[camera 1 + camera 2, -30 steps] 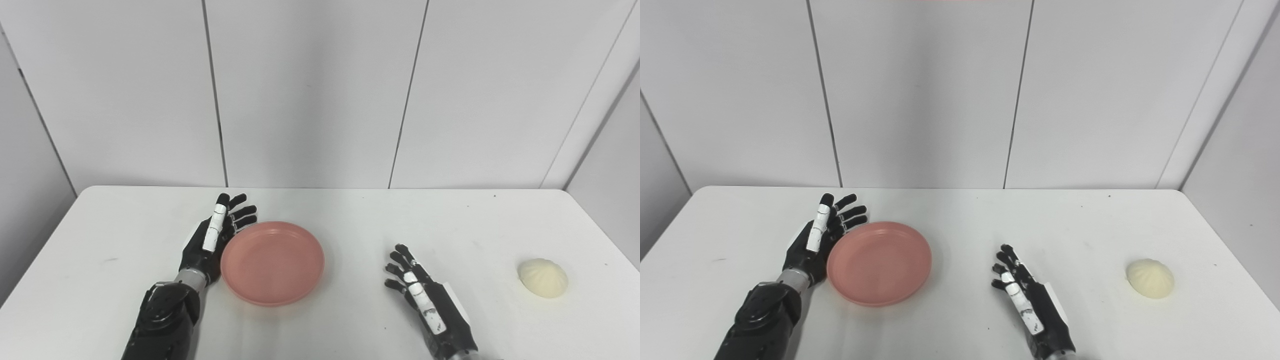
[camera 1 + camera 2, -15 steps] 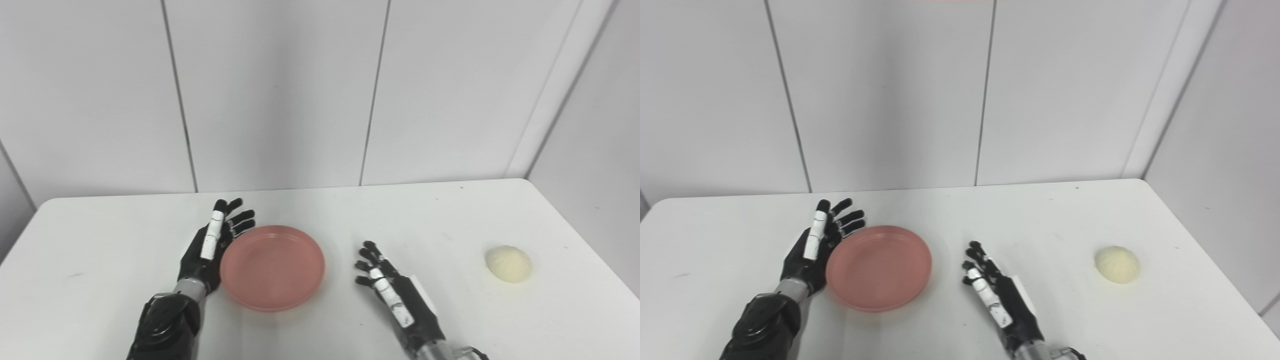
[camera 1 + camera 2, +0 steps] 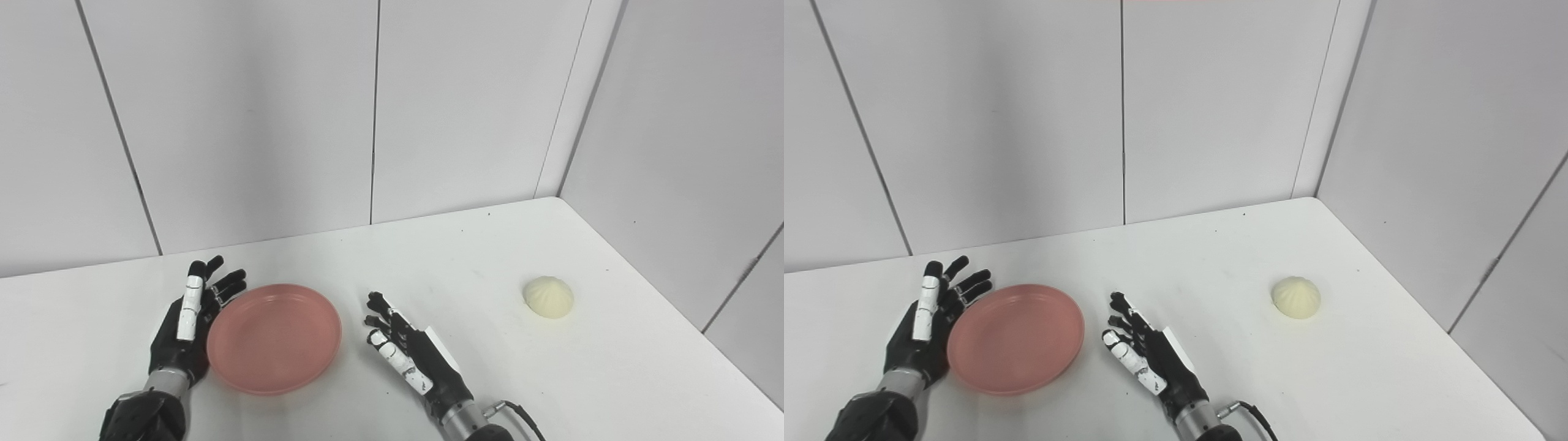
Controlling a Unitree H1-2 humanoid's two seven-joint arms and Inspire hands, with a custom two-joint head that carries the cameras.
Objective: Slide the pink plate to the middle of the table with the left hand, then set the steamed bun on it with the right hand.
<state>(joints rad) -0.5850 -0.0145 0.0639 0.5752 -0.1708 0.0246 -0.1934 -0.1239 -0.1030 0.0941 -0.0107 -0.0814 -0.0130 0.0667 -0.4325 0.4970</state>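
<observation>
The pink plate [image 3: 274,337] lies flat on the white surface [image 3: 478,257], with the left hand [image 3: 187,327] edge-on against its left rim, fingers spread and holding nothing. The steamed bun [image 3: 549,296] sits well apart to the right (near the surface's far right edge), closer to the right hand [image 3: 409,358]. That hand rests just right of the plate, fingers apart and empty, so it must reach right and a little forward.

Smooth, matt pink plate [image 3: 274,337], pleated matt steamed bun [image 3: 549,296], on a smooth white table [image 3: 478,257].
</observation>
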